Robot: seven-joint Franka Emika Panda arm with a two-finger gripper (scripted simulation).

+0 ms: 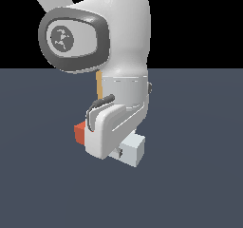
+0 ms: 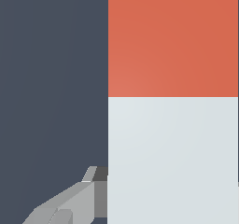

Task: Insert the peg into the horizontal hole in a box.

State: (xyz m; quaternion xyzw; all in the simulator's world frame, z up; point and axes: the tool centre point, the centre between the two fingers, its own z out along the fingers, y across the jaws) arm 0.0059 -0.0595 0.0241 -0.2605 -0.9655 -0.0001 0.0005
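Nearest the wrist camera, the peg filled most of the frame: a flat-faced bar with crisp straight edges, one half matte red-orange, the other half plain white, the two colours meeting in a clean line across its width. One grey, faceted finger of the gripper lay against the white half's edge. The opposite finger was hidden behind the bar, so whether the hand was clenched on the peg or merely beside it could not be told from that view.

In the exterior view the arm's smooth, glossy white wrist housing stood in front of nearly everything. The gripper sat low, close to the floor, its fingers mostly concealed by the rounded white hand body. The peg showed at both sides of the hand: a red-orange square end poking out toward the exterior view's left, a white block end toward the exterior view's right. The bar lay roughly level, close above the surface; contact with it could not be judged.

Behind the wrist, a thin vertical strip of tan-orange, the box, showed beside the housing. Its face and hole were blocked by the arm.

The floor was a flat, untextured slate blue-grey. Beyond its far edge the background was solid black.
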